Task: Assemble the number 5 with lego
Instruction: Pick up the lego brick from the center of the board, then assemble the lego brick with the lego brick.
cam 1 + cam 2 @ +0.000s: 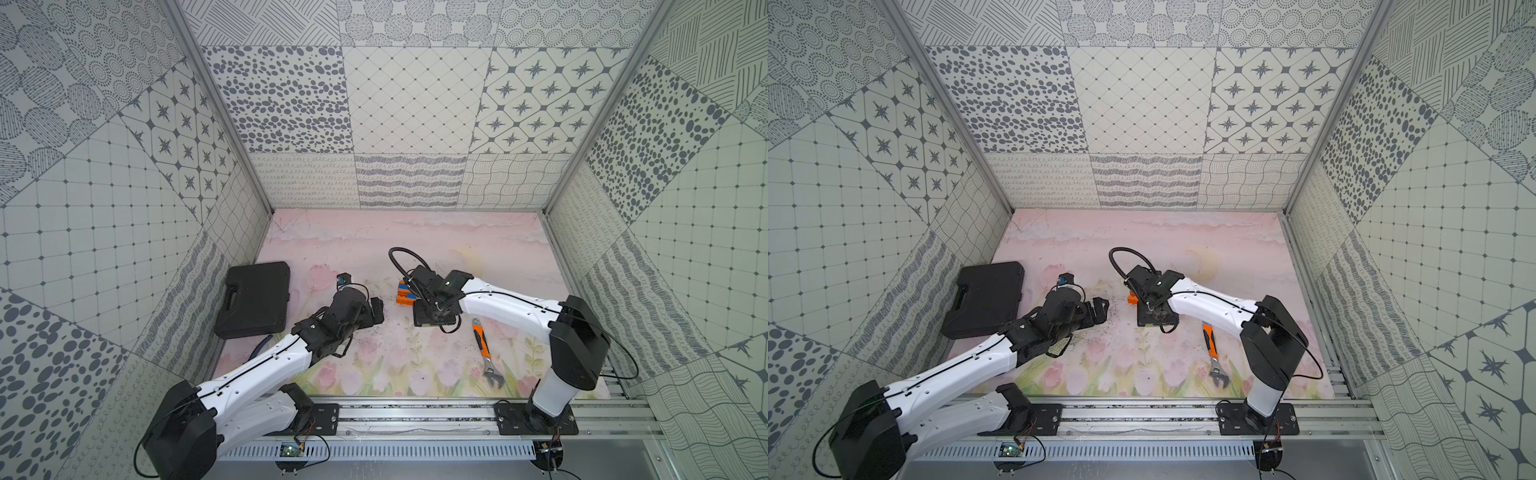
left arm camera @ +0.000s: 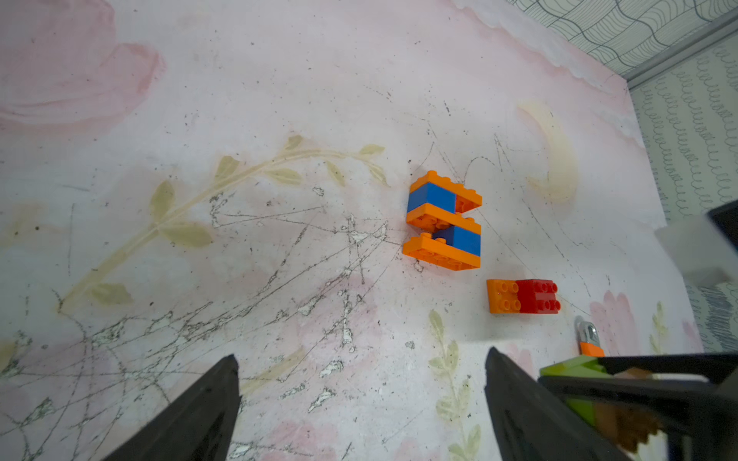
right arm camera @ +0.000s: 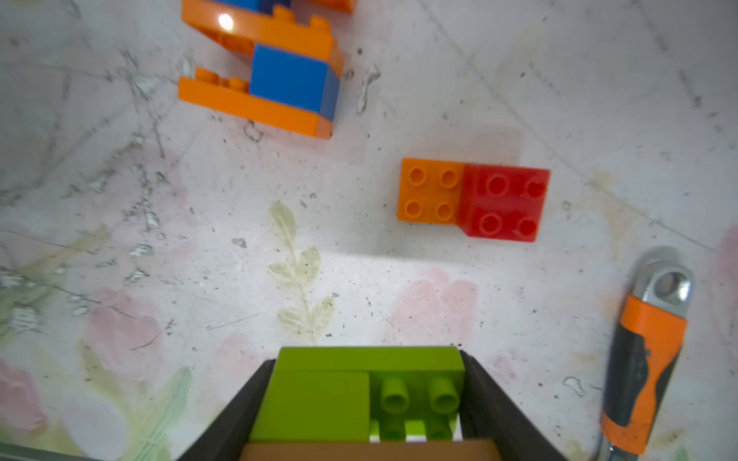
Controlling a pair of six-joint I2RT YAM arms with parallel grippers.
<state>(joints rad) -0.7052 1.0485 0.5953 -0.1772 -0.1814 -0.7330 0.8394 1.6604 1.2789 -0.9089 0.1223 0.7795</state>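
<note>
Both arms, the left arm [image 1: 266, 365] and the right arm [image 1: 511, 307], have glossy white shells with black joints. Thin black cables run along them. Their fingers [image 2: 191, 415] are matte black wedges.

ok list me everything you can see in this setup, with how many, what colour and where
orange and blue lego stack: one, orange plates with blue bricks between, on the mat near the middle
orange and red lego pair: one, an orange square joined to a red square, on the mat close to the stack
lime green lego piece: one, lime green with a brown brick under it, gripped in the right tool
wrench: one, orange and black handle with a metal head, on the mat near the right arm's base
case: one, black, closed, at the mat's left side
mat: one, pink floral, scratched, covering the floor
left tool: open, empty, above the mat
right tool: shut on the lime green lego piece
</note>
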